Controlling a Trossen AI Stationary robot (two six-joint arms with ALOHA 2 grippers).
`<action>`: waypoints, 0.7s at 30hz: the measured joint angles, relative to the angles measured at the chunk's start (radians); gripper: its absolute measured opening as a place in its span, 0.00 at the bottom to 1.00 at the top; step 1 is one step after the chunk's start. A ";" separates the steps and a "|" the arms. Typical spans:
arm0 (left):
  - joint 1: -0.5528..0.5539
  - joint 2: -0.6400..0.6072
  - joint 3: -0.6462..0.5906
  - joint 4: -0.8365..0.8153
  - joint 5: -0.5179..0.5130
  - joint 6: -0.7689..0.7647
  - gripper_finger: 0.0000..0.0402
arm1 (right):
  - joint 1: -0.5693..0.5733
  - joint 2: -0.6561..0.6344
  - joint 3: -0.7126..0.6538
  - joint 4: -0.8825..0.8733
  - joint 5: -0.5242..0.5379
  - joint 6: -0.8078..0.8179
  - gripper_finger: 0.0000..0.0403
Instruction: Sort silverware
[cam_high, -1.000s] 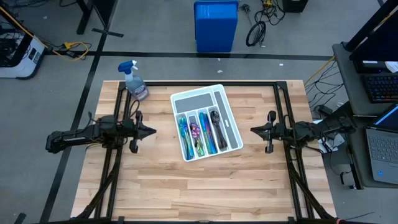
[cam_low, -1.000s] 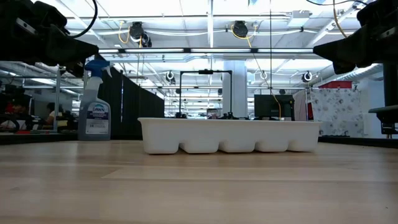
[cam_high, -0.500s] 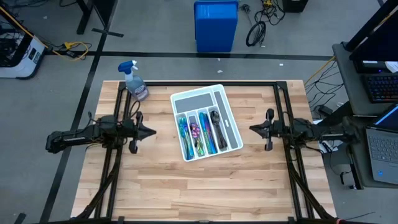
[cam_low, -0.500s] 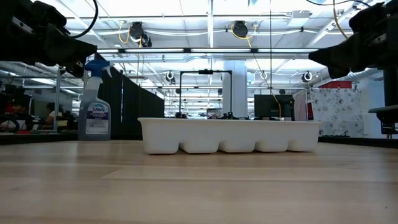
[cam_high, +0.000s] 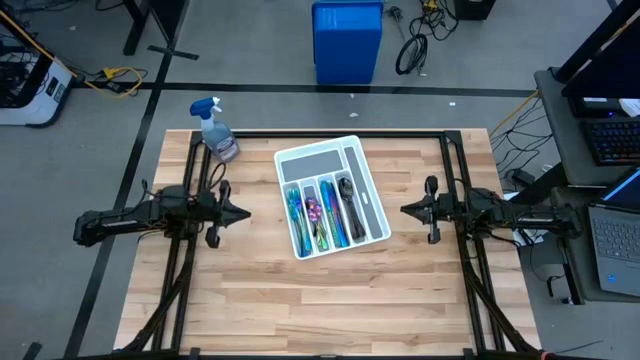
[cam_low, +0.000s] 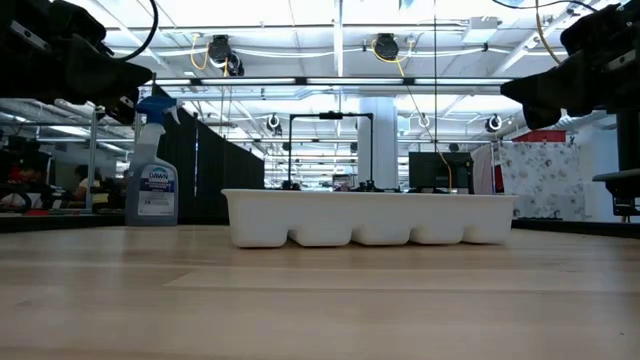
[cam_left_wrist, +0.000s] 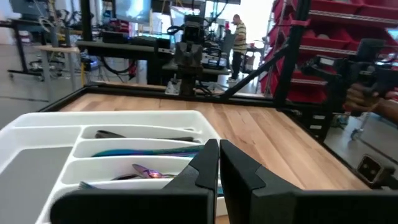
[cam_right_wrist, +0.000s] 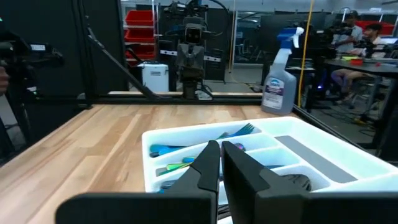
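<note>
Apparently sorted already: silverware (cam_high: 327, 217) lies in the white tray (cam_high: 372, 178) at mid-table, pieces lengthwise in the narrow slots, like with like, as far as the high view tells. Blue-teal forks (cam_high: 294, 212) in the slot nearest the left arm, purple spoons (cam_high: 313, 211) next, blue knives (cam_high: 330, 222) after, dark spoons (cam_high: 347, 192) toward the right arm. The wide gray-floored compartment at the tray's far end and the long one on the right arm's side look empty. No loose piece seen on the table (cam_high: 300, 300), so my reading is the task is at or near its end, or the arms are parked. Left gripper (cam_high: 244, 211) sits to the tray's left, fingers pressed together, holding nothing; tip aimed at the tray, clearly apart from it. Right gripper (cam_high: 405, 209) mirrors it on the other side, fingers likewise together and empty, near the tray's wall but not touching. Both hang above the tabletop; the low view shows them high over the tray rim. That symmetric, closed, raised pose reads as a rest stance. The silverware thus lies between the two claws, below their level, touched by neither. Spray bottle (cam_high: 216, 130) stands upright at the far left corner, well clear of the tray.
</note>
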 joint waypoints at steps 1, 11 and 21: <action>0.000 0.000 0.000 0.001 0.002 0.000 0.00 | 0.000 0.000 0.000 0.000 -0.002 0.007 0.00; -0.039 0.000 0.000 0.002 0.019 -0.003 0.00 | 0.000 0.000 0.000 -0.001 -0.002 0.015 0.00; -0.137 0.006 -0.037 0.100 -0.062 -0.020 0.00 | 0.000 0.000 0.000 -0.001 -0.001 0.022 0.00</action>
